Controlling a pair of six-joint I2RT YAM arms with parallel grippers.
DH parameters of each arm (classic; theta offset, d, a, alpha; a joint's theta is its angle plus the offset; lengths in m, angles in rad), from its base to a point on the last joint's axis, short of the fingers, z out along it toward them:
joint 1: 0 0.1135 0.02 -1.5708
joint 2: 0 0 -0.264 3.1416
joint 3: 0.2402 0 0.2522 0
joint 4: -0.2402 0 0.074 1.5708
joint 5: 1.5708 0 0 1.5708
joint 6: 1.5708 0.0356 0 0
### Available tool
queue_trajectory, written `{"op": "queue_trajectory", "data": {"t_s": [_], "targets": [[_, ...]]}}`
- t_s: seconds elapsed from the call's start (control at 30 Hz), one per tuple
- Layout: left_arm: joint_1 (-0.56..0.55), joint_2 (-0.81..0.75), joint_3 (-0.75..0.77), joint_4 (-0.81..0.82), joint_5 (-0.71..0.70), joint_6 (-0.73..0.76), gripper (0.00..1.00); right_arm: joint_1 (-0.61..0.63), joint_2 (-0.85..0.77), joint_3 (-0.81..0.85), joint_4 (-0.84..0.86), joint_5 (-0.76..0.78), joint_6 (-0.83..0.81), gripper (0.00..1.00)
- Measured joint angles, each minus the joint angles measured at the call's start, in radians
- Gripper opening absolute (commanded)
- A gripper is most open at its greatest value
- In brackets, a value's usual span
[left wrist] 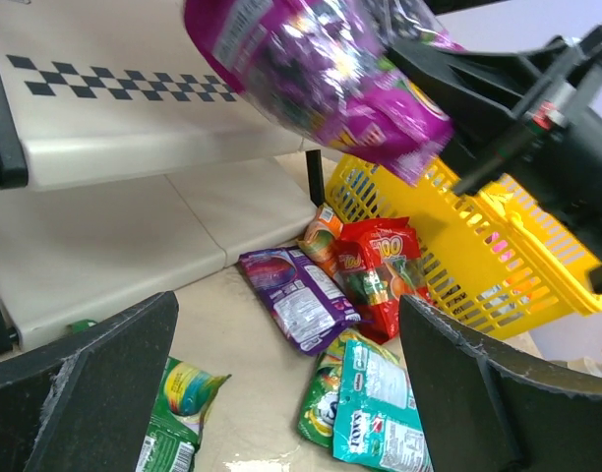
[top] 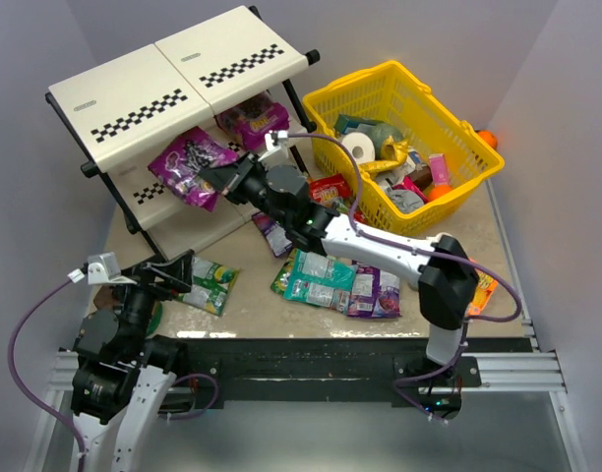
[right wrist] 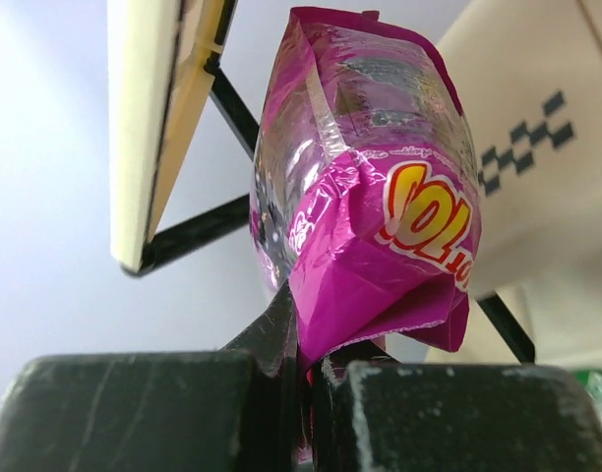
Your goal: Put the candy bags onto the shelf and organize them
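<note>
My right gripper [top: 215, 180] [right wrist: 316, 379] is shut on the bottom edge of a magenta candy bag [top: 187, 163] [right wrist: 370, 206] [left wrist: 321, 69], holding it in the air in front of the shelf's [top: 173, 74] [right wrist: 542, 157] middle tier. A purple candy bag [top: 252, 119] lies on that tier to the right. My left gripper [top: 171, 275] [left wrist: 286, 393] hangs open high over the table, with a green bag [top: 209, 285] [left wrist: 173, 423] beside its left finger. On the table lie a purple bag [left wrist: 296, 295], a red bag [left wrist: 385, 270] and a teal bag [top: 321, 278] [left wrist: 380, 418].
A yellow mesh basket [top: 458, 133] [left wrist: 498, 265] with mixed goods stands at the back right, next to the shelf's black leg [top: 299, 110]. An orange packet [top: 483, 293] lies under the right arm's elbow. The shelf's lowest panel [left wrist: 104, 246] sits close to the left gripper.
</note>
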Motion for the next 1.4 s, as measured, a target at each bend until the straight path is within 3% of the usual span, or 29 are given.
{"op": "queue_trajectory", "data": {"t_s": [0.4,0.8,0.83,1.03,1.27,1.4], "targets": [[0.0,0.0,0.0,-0.023,-0.071,-0.027,0.99,-0.023,0.399,0.356,0.038,0.058,0.075,0.0],[0.0,0.0,0.0,-0.035,-0.088,-0.035,1.0,-0.071,0.426,0.388,0.036,0.156,0.109,0.0],[0.0,0.0,0.0,-0.035,-0.089,-0.035,1.0,-0.072,0.426,0.388,0.036,0.156,0.113,0.03],[0.0,0.0,0.0,-0.035,-0.093,-0.035,1.0,-0.073,0.426,0.388,0.038,0.161,0.135,0.45],[0.0,0.0,0.0,-0.036,-0.095,-0.035,1.0,-0.073,0.399,0.37,0.044,0.156,0.13,0.69],[0.0,0.0,0.0,-0.036,-0.098,-0.035,1.0,-0.073,0.317,0.306,0.042,0.157,0.127,0.73]]}}
